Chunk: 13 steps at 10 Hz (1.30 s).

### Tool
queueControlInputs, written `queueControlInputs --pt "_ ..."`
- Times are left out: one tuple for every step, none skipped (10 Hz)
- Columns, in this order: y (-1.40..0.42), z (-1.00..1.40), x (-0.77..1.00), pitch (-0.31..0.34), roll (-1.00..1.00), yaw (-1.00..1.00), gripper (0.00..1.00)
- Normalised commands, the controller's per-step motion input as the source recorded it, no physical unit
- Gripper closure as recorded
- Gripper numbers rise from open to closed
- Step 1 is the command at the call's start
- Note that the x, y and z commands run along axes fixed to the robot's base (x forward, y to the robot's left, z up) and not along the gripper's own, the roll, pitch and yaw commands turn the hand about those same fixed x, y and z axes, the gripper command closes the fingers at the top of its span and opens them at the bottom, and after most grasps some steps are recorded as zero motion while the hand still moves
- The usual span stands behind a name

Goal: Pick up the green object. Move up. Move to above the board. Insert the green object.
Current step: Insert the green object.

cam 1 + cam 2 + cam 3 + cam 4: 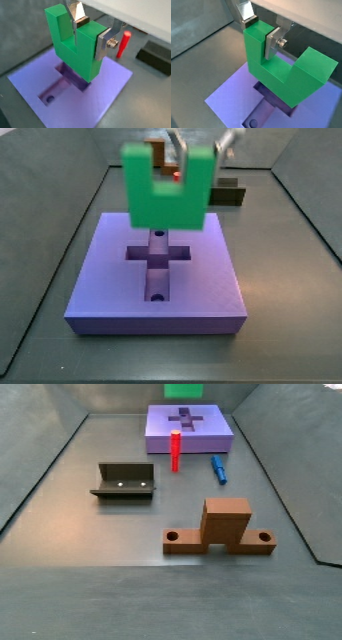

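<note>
My gripper [90, 35] is shut on one prong of the bright green U-shaped object [73, 47], with one silver finger inside the notch and the other on the prong's outer face. Both wrist views show this grip [260, 32], with the green object [281, 67] hanging prongs-up. It is held in the air above the cross-shaped recess of the purple-blue board [100, 97]. In a side view the green object [167, 190] is blurred and hovers over the far half of the board [201, 278], below the gripper [198, 150]. Another side view shows the board [160, 429] far back, with the green object [183, 389] at the picture's edge.
A red peg [175, 449] stands upright in front of the board, and a blue peg [218, 469] lies beside it. The dark fixture [124, 481] stands mid-floor. A brown stepped block [225, 529] sits nearer that camera. A dark block [157, 55] lies past the board.
</note>
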Motion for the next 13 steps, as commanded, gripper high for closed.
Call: queueControlInputs --pt "0.0 -0.51 0.0 0.0 -0.15 0.0 1.0" --pt "0.0 -0.38 0.0 -0.081 -0.18 0.0 1.0" --pt "-0.03 -0.28 -0.04 -0.133 -0.07 0.01 1.0" --pt "-0.02 -0.17 -0.03 -0.133 0.0 0.12 1.0" --pt "-0.04 -0.16 0.0 -0.14 0.02 0.21 1.0" --pt "-0.05 -0.17 0.0 -0.156 0.04 0.17 1.0" --pt "-0.05 -0.05 0.01 -0.104 0.12 0.16 1.0" --pt "-0.07 -0.02 0.06 -0.019 0.2 0.13 1.0" --pt "-0.02 0.0 0.13 0.024 0.17 0.0 1.0" --pt "0.0 0.0 0.03 0.01 0.27 0.0 1.0" --pt "0.0 0.0 0.07 0.0 0.31 0.0 1.0" --pt "0.0 -0.06 0.08 0.016 0.28 0.0 1.0" --pt "0.0 -0.12 0.0 0.0 0.21 0.01 1.0"
